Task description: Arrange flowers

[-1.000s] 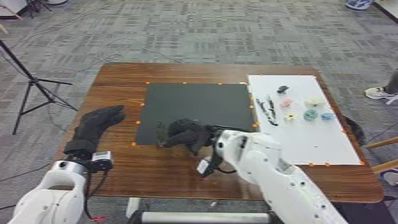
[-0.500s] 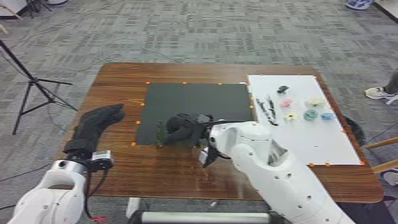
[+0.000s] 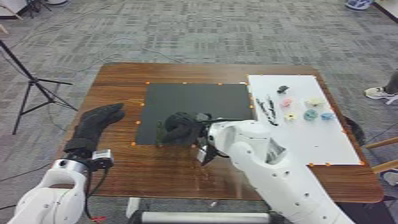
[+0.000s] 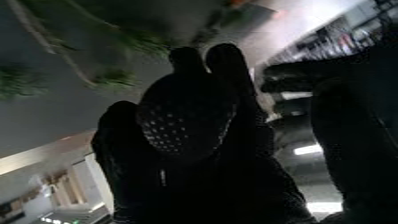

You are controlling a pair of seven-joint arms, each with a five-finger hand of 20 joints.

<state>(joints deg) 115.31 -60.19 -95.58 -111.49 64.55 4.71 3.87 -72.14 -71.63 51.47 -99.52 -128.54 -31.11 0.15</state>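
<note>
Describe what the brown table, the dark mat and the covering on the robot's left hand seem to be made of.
The table looks like varnished wood, with streaky grain and a faint shine. The mat is flat, dull and evenly dark, perhaps felt or card. The left hand wears what looks like black fabric, matte, without glints.

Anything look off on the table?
No, nothing stands out. Flowers lie spaced out on the white board; the right hand is over the black mat. I see no spill or damage.
</note>
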